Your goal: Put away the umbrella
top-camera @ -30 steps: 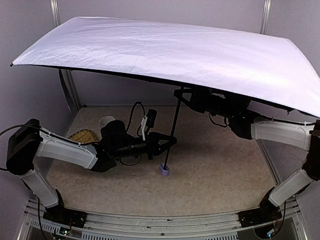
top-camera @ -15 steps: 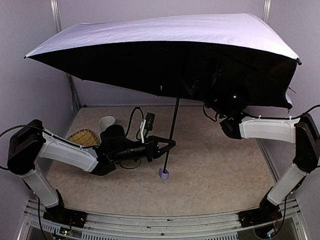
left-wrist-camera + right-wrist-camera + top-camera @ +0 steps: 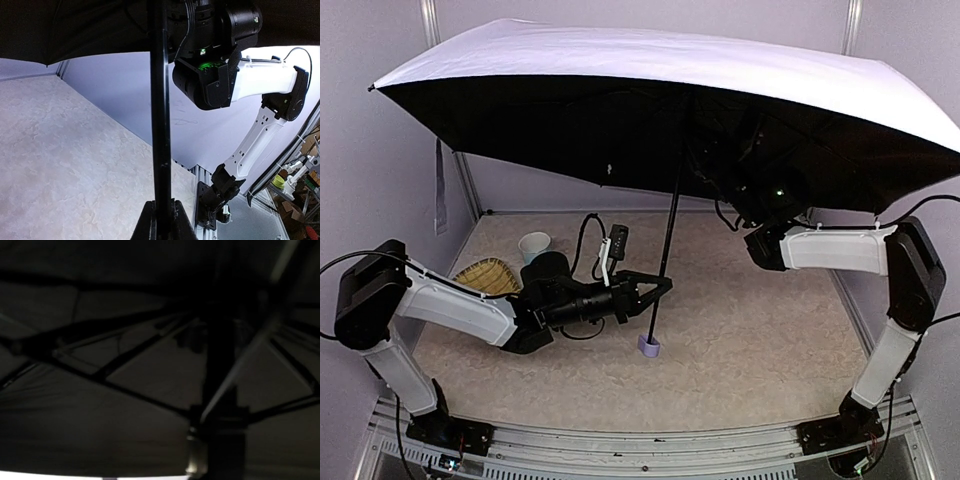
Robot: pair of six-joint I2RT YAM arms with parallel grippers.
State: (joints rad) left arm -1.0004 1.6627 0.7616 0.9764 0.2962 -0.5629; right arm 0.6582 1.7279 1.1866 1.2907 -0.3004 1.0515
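The umbrella (image 3: 650, 60) stands open, its lavender canopy spanning the whole cell with the black lining facing me. Its thin black shaft (image 3: 668, 235) runs down to the lavender knob handle (image 3: 648, 346), which hangs above the table. My left gripper (image 3: 658, 289) is shut on the lower shaft, which shows clamped between the fingers in the left wrist view (image 3: 160, 125). My right gripper (image 3: 730, 195) reaches up under the canopy beside the shaft near the hub. Its fingers are lost in the dark. The right wrist view shows black lining, ribs and the shaft with its hub.
A wicker basket (image 3: 488, 272) and a white cup (image 3: 533, 245) sit at the back left. A small black camera on a cable (image 3: 616, 240) is mounted on the left arm. Grey walls and metal posts close in the cell; the canopy edges come near them.
The canopy has tipped so its black underside now faces the camera. My right arm has moved left and in under it, toward the hub. My left gripper keeps its hold on the shaft.
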